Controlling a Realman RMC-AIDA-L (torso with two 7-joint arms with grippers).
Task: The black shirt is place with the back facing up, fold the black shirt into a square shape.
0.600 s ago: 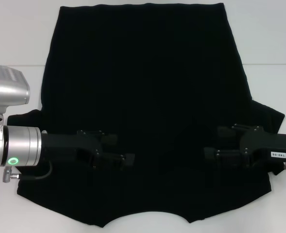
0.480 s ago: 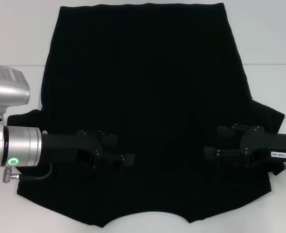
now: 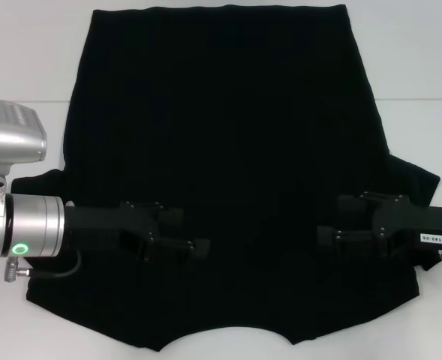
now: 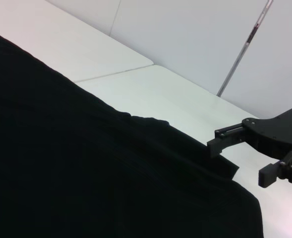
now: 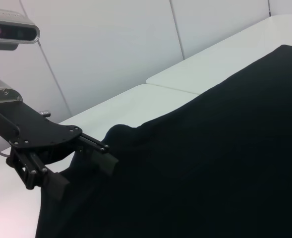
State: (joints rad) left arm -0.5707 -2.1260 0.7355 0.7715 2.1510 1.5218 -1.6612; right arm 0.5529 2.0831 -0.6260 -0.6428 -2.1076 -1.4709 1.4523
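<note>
The black shirt (image 3: pixel 221 135) lies flat on the white table (image 3: pixel 25 60), hem at the far side, sleeves and collar toward me; no lettering shows. My left gripper (image 3: pixel 190 232) is open low over the shirt's near left part, by the left sleeve. My right gripper (image 3: pixel 332 220) is open over the near right part, by the right sleeve. The left wrist view shows the shirt (image 4: pixel 86 173) and the right gripper (image 4: pixel 240 158) with fingers apart at the sleeve edge. The right wrist view shows the shirt (image 5: pixel 210 163) and the left gripper (image 5: pixel 79 171), also open. Neither touches the cloth.
Bare white table shows at the left (image 3: pixel 18 330) and right (image 3: pixel 431 90) of the shirt. A seam between two tabletops (image 3: pixel 416 100) runs across in the upper third. A white wall (image 4: pixel 195 39) stands beyond the table.
Nothing: both grippers have stayed in place. The shirt has not moved.
</note>
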